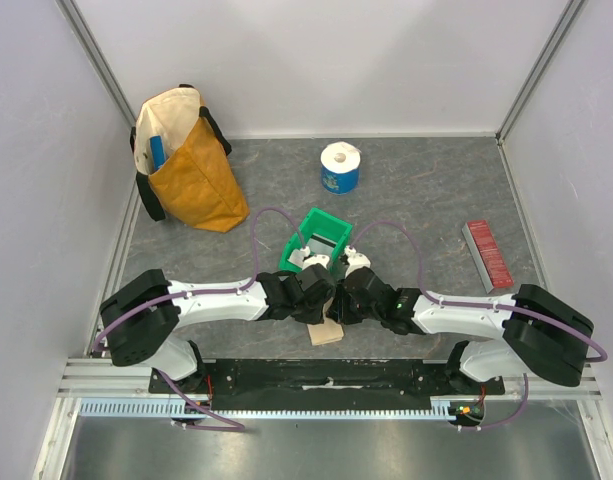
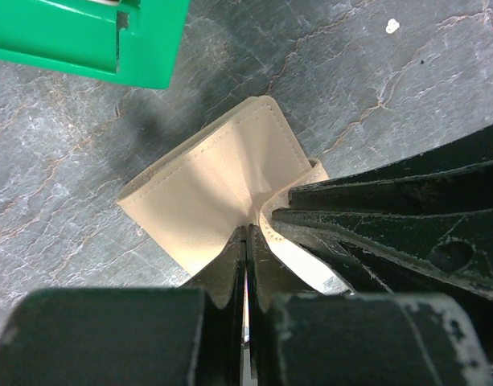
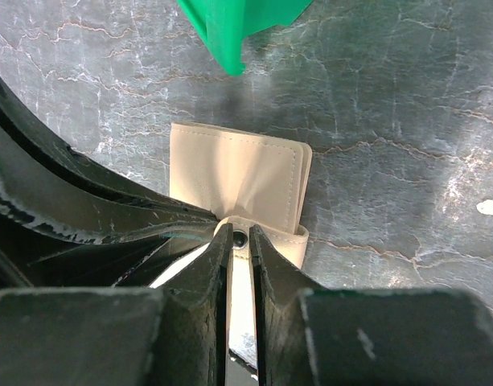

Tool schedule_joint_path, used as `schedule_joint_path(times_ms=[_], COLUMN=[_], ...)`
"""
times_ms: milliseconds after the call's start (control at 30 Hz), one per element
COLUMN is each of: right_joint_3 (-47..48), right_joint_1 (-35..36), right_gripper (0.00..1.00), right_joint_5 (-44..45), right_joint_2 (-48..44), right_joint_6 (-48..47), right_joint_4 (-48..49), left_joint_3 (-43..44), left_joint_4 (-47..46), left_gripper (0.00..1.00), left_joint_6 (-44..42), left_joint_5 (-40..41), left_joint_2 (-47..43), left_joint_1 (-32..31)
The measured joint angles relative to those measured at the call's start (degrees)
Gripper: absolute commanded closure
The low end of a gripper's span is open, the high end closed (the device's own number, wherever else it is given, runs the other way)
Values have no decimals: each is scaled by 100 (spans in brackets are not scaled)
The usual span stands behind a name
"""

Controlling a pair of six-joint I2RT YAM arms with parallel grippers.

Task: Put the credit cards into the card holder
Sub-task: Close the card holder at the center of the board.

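Note:
The tan card holder (image 1: 326, 333) lies on the grey mat just in front of both grippers. In the left wrist view my left gripper (image 2: 248, 232) is shut on the near edge of the card holder (image 2: 206, 185), pinching its cover. In the right wrist view my right gripper (image 3: 240, 238) has its jaws drawn in on the closing tab with its dark snap, at the near edge of the card holder (image 3: 238, 173). The two grippers (image 1: 321, 300) (image 1: 344, 298) meet tip to tip over it. White flat pieces, apparently credit cards (image 1: 308, 260), show at the near end of the green bin.
A green plastic bin (image 1: 316, 240) stands just beyond the grippers. A yellow and white bag (image 1: 186, 165) sits at the back left, a white roll with a blue label (image 1: 340, 166) at the back centre, and a red ridged strip (image 1: 488, 254) at the right.

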State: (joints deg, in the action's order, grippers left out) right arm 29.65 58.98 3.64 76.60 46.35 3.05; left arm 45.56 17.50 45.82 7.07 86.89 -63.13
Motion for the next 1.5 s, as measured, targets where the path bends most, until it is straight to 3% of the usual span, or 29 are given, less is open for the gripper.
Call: schedule_joint_path(times_ms=[733,1500], right_joint_3=[354,-9], right_joint_1=[627,1226], right_gripper=[92,100], right_joint_5=[1062,2249], right_joint_2=[317,293], right_joint_6=[-92,719], right_joint_4=[-308,101], left_joint_3=[-35,-258], left_joint_4=[15,-170], left_gripper=[98,98], left_joint_6=[129,599], left_joint_5=[50,192], left_joint_2=[-33,-192], left_joint_1=[0,-33])
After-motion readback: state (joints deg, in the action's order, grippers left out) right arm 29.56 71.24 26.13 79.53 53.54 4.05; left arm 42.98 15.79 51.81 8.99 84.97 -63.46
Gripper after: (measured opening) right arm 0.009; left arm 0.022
